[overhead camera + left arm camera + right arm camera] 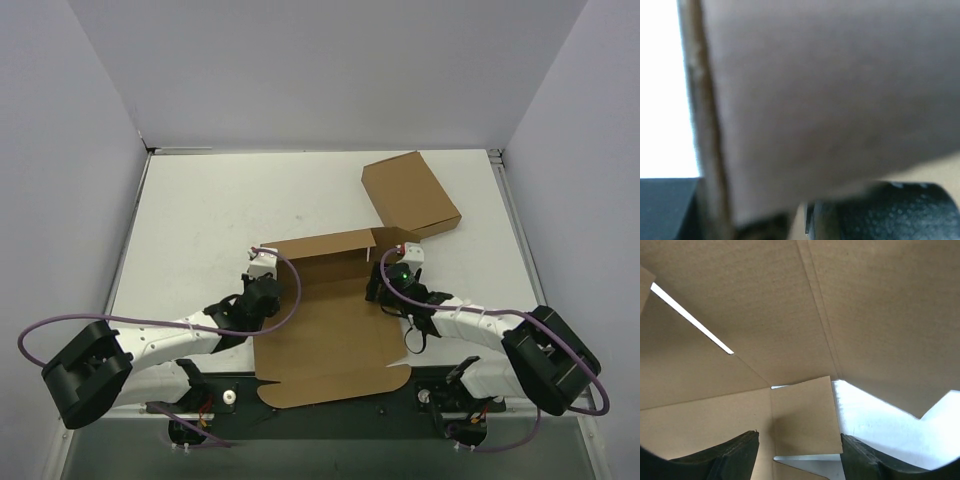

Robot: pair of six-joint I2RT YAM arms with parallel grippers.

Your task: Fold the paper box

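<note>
Brown cardboard, the paper box (330,330) lies opened out toward 6 o'clock on the table (200,220). Blurred board fills the left wrist view, so whether the left claw (262,262) at 9 o'clock pinches it cannot be told. The right claw (799,440) stands apart.

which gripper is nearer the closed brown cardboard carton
Right. The right gripper sits just in front of the closed brown cardboard carton; the left gripper is far to its left.
</note>
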